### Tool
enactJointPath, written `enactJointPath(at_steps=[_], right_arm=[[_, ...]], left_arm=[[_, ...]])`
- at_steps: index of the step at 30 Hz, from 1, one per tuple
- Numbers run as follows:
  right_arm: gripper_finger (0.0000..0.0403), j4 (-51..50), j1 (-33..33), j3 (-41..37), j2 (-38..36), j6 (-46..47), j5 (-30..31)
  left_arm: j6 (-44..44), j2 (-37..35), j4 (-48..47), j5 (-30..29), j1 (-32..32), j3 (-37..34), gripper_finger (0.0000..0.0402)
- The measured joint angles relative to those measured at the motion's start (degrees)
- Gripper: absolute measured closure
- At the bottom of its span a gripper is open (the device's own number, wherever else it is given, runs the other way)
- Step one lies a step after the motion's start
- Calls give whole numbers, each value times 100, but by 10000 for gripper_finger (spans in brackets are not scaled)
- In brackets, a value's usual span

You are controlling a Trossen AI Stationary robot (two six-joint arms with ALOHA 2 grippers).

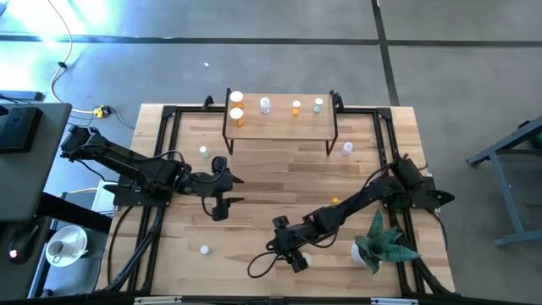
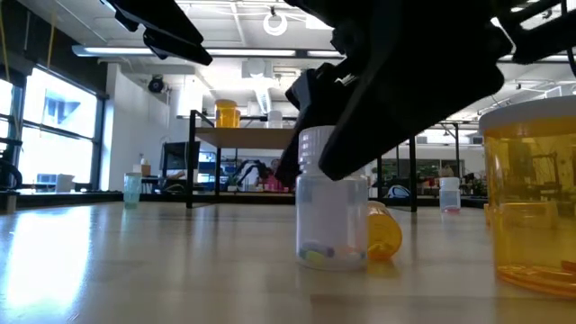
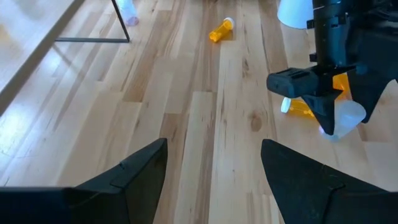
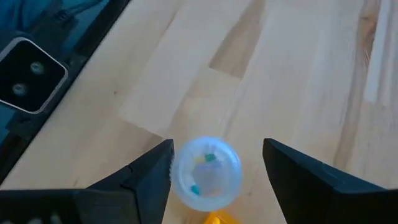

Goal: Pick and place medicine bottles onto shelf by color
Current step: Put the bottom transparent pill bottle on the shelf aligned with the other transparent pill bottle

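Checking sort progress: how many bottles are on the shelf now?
5 on the shelf: two orange bottles at the left end, clear bottle, small orange bottle, pale green bottle. Any others may be hidden.

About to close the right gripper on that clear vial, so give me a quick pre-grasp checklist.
1. Right gripper open: ok.
2. Clear vial between its fingers: ok, nearer one finger.
3. Vial upright: ok.
4. Neighbours clear: not ok, orange vial lies right beside it.
5. Room on the shelf: ok, bare board between bottles.
6. Left gripper out of the way: ok, open, empty, mid-table.
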Motion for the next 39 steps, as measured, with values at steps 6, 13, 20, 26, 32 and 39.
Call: enactJointPath(at_steps=[6, 13, 20, 26, 32, 39], right_arm=[[198, -172, 4, 0, -12, 2, -2], [255, -362, 4, 87, -22, -10, -2], [272, -975, 2, 555, -22, -158, 0], [270, -1621, -176, 1117, -22, -679, 265], [270, -2586, -574, 2048, -22, -1175, 751], [270, -3762, -1114, 3334, -26, -1657, 1227]], left_arm=[[0, 0, -7, 2, 0, 0, 151], [0, 0, -31, 4, 0, 0, 151], [-9, 0, -241, 24, -2, 0, 151], [-135, -194, -833, 24, -2, 0, 151], [-15, -556, -1033, 9, -2, 0, 151], [155, -956, -1235, -59, -2, 2, 151]])
